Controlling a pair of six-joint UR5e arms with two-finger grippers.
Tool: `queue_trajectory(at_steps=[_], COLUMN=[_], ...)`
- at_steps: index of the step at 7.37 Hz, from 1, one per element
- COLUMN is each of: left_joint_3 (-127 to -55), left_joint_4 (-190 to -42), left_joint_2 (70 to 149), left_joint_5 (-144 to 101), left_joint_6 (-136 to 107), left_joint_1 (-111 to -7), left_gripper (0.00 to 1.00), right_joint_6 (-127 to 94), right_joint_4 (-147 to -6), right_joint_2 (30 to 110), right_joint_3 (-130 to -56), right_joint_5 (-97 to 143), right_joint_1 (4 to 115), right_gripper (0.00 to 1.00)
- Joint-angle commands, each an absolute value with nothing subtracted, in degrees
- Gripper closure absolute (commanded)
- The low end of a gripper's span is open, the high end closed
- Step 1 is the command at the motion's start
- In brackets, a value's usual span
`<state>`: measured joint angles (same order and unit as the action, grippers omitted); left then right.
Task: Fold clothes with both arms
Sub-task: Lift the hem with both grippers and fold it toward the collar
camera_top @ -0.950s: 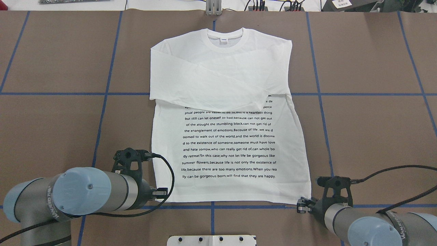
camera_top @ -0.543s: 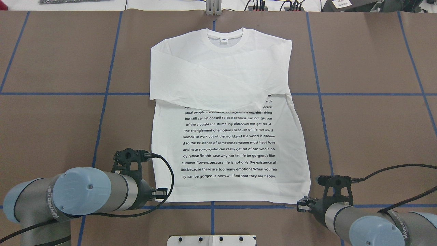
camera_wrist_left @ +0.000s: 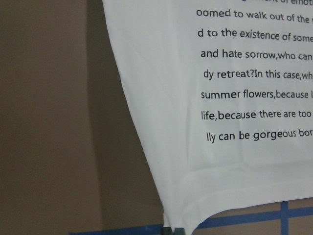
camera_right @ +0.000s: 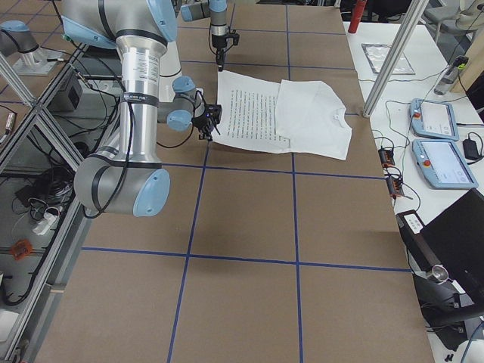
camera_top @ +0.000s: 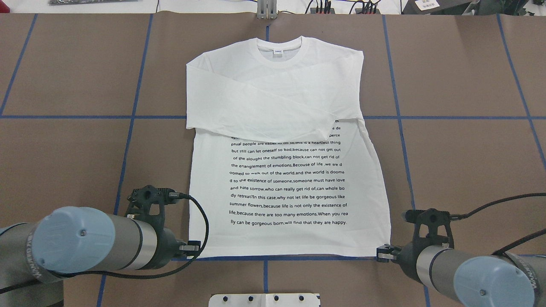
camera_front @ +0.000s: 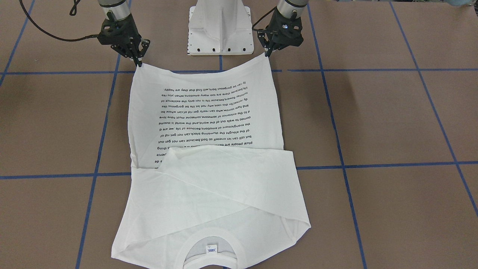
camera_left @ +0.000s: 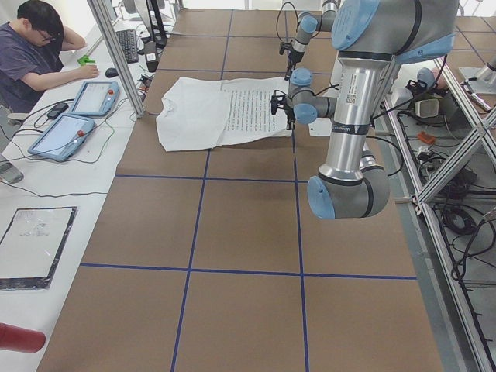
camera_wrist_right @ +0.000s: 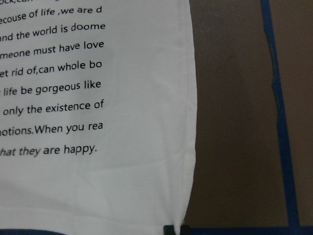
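Observation:
The white long-sleeved T-shirt [camera_top: 277,94] lies text side up on the brown table, collar at the far end and both sleeves folded across the chest. In the front-facing view [camera_front: 209,179] its hem hangs in a shallow arc between the two grippers. My left gripper [camera_top: 194,247] is shut on the hem's left corner; it also shows in the front-facing view [camera_front: 268,52]. My right gripper [camera_top: 382,252] is shut on the hem's right corner, likewise seen from the front [camera_front: 139,61]. Each wrist view shows the cloth [camera_wrist_left: 220,161] [camera_wrist_right: 98,186] narrowing to a pinched corner at the bottom edge.
The white metal pedestal [camera_top: 264,299] stands between the arms at the near edge. Blue tape lines [camera_top: 396,117] grid the table. An operator [camera_left: 39,54] sits beyond the far end with tablets [camera_left: 77,116] on a side bench.
Both grippers have risen a little with the hem corners. The whole shirt has slid slightly towards the robot and its hem is pulled taut.

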<state>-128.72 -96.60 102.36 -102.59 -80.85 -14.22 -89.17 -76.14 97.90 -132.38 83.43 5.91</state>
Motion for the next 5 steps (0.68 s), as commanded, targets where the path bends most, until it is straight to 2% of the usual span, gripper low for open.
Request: queue_trajectory(at_steps=[1, 2, 3, 4, 5], left_joint_3=[-143.5, -147.1, -145.6, -142.2, -138.2], left_joint_4=[-81.8, -75.0, -69.8, -68.9, -69.2], left_joint_2=[102.5, 104.9, 110.4, 112.8, 114.1], left_joint_5=[-108.4, -112.2, -114.1, -113.9, -113.5], left_joint_6=[-80.8, -80.6, -78.2, -73.0, -68.8], left_joint_1=[-14.6, -18.4, -21.7, -24.4, -29.1], left_gripper=[1.00, 1.00, 1.00, 1.00, 1.00], right_joint_6=[-89.0, -87.7, -80.7, -75.3, -72.6], right_joint_4=[-89.0, -90.9, -91.1, -91.7, -91.8], right_joint_2=[97.7, 96.8, 96.2, 93.3, 86.6], right_joint_3=[-146.2, -148.8, -148.3, -145.2, -138.7], right_joint_5=[93.8, 99.1, 103.5, 105.4, 105.8], right_joint_1=[8.5, 12.5, 19.4, 24.4, 29.1], right_gripper=[1.00, 1.00, 1.00, 1.00, 1.00])
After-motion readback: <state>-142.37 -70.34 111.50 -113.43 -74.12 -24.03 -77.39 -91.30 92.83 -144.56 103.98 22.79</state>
